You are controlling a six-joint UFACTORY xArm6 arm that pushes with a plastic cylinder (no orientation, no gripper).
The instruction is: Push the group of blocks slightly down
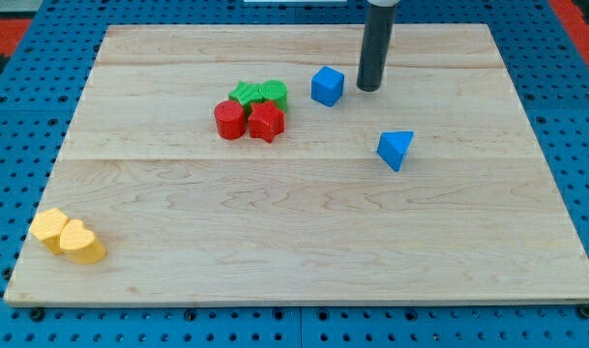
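A tight group of blocks sits left of the board's centre near the view's top: a red cylinder (230, 120), a red star (266, 122), a green star (245, 94) and a green cylinder (273, 93). My tip (368, 88) rests on the board to the right of the group, just right of a blue cube (327, 85) and apart from it. A blue triangular block (396, 149) lies below and right of my tip.
Two yellow blocks, a hexagon (50, 226) and a heart shape (81, 243), touch each other at the board's lower left corner. The wooden board (304, 251) lies on a blue perforated table.
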